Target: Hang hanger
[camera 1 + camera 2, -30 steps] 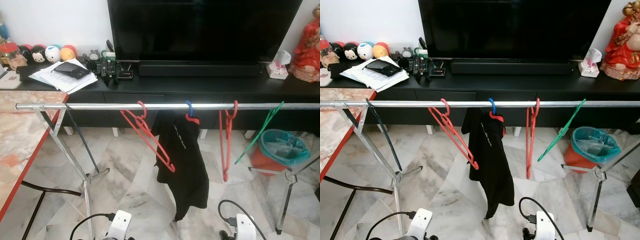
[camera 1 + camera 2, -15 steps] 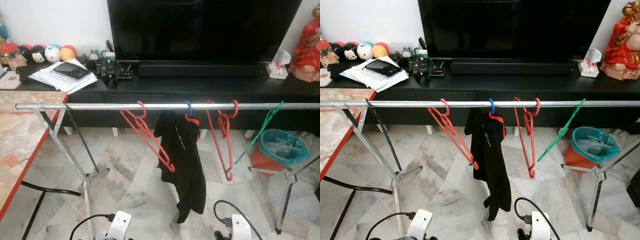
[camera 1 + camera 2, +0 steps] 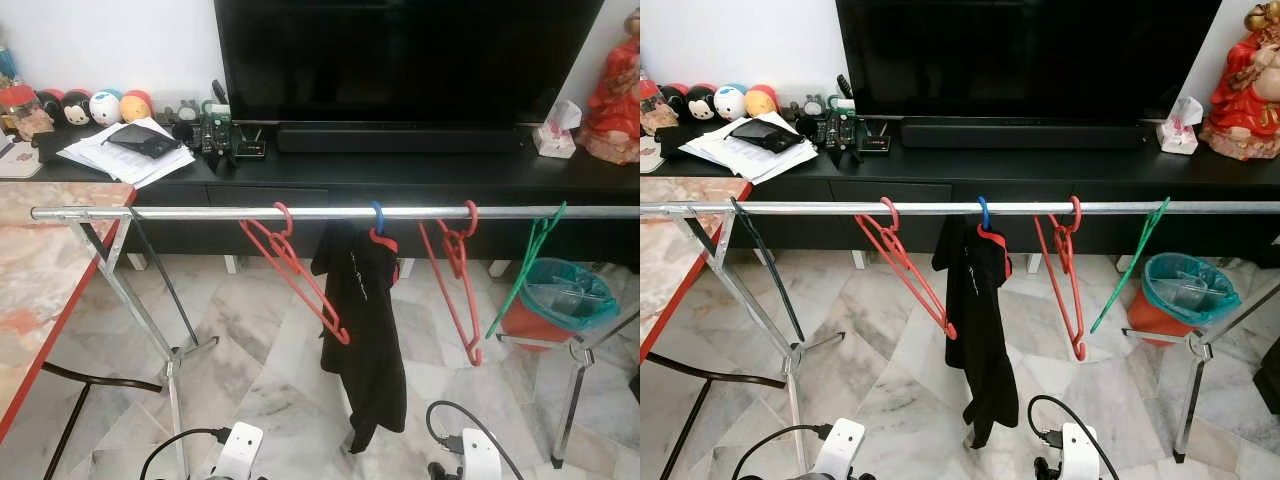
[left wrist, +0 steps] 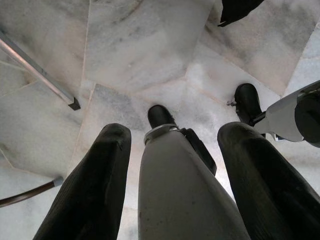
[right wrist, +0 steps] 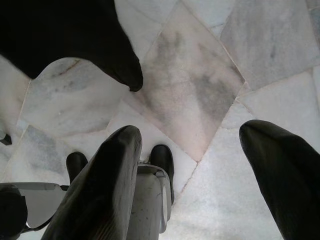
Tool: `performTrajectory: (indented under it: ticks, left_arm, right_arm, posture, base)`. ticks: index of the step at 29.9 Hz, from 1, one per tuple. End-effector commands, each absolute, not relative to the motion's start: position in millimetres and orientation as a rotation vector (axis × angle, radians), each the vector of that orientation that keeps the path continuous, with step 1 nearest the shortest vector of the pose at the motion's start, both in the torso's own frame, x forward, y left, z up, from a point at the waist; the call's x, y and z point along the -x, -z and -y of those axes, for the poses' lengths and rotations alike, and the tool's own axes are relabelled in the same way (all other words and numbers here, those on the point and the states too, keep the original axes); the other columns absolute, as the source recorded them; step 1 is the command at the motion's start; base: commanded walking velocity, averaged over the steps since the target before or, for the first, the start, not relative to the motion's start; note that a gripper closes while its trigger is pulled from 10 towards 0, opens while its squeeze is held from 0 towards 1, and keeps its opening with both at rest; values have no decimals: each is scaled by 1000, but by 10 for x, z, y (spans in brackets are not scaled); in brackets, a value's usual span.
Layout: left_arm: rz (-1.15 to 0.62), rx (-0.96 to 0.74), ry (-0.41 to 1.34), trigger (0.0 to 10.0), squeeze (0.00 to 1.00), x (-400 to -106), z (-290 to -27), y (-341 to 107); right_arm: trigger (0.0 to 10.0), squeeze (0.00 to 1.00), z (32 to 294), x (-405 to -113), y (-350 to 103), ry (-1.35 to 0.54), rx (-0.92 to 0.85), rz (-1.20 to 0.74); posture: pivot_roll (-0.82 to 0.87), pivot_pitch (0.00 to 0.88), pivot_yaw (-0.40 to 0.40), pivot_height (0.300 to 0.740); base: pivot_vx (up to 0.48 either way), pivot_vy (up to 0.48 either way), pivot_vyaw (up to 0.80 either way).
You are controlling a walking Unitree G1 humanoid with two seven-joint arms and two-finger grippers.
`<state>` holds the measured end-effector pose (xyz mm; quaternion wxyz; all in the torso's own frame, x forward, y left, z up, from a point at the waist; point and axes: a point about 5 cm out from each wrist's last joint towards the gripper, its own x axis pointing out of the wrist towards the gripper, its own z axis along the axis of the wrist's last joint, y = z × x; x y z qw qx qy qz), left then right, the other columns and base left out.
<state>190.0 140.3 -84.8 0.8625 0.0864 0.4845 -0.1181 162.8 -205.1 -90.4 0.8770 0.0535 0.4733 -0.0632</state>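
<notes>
On the silver metal clothes rail hang a red plastic hanger, a black garment, a second red hanger and a green hanger, while the left claw and right claw hang low over the marble floor, both spread wide and empty.

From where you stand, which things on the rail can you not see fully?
- Blue-hooked hanger: its frame is hidden under the black shirt, both eye views.
- Rail: its right end is cut off by the picture edge.
- Bin: partly behind the green hanger and the rack leg.
</notes>
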Motion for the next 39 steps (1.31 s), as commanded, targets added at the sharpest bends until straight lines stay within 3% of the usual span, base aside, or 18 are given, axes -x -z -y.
performTrajectory:
  ticks: [1,26,39]
  left_arm:
    - [-1022,-185,254,10000,0,-1890,-1404,854]
    - [-1019,-182,257,10000,0,-1896,-1403,850]
    - [-1015,-177,254,10000,0,-1910,-1399,843]
  right_arm:
    - [10000,0,2038,-1604,917,137,-114,-1000]
    - [10000,0,2029,-1604,919,153,-116,-997]
    - [10000,0,2024,-1614,916,157,-120,-993]
  posture:
    - [-16,0,-11,740]
    - [-17,0,-10,740]
    - [-13,0,-14,740]
  base:
    - [0,0,0]
    - [0,0,0]
    - [-256,0,0]
